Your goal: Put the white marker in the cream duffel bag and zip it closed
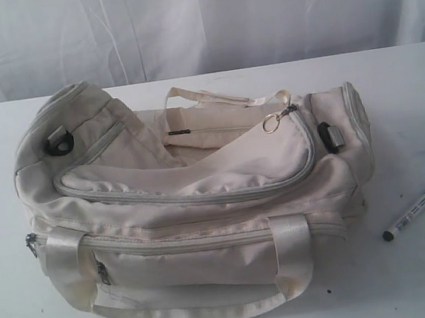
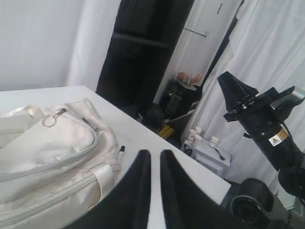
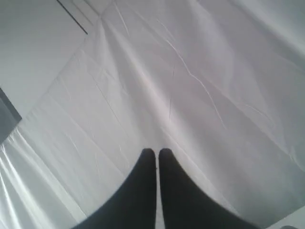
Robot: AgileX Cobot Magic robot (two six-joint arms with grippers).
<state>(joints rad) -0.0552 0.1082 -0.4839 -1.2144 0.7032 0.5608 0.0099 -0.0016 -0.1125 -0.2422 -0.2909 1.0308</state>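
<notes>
**Cream duffel bag** [image 1: 203, 207]: large, soft, slumped fabric body lying lengthwise at the centre of the tabletop [image 1: 409, 102]. Matte, wrinkled cloth. Grey zipper tape runs in a curved line round the top flap and straight along the front pocket. The flap sags, and behind it, toward 12 o'clock, a gap shows pale lining. Glossy webbing handles [image 1: 292, 254] loop flat over the front side at 6 o'clock. A thin metal ring pull [image 1: 270, 123] sits at the flap's 2 o'clock corner. A black plastic strap ring [image 1: 60, 142] is on the rounded end pocket at 9 o'clock.

**White marker** [image 1: 414, 212]: slim cylinder with a white barrel, small dark print and both ends dark. It lies flat on the bare tabletop at 4 o'clock of the bag, near it but apart, with the longer dark end aimed toward 2 o'clock.

**Tabletop**: smooth, matte white. A pleated white curtain [image 1: 217, 17] hangs behind it.

**Left gripper** [image 2: 155, 155]: black, tapered jaws parted by a narrow slit, holding nothing, raised and pointing across toward the bag's ring-pull end.

**Right gripper** [image 3: 156, 152]: black, tapered jaws pressed together, empty, facing creased white sheeting.
</notes>
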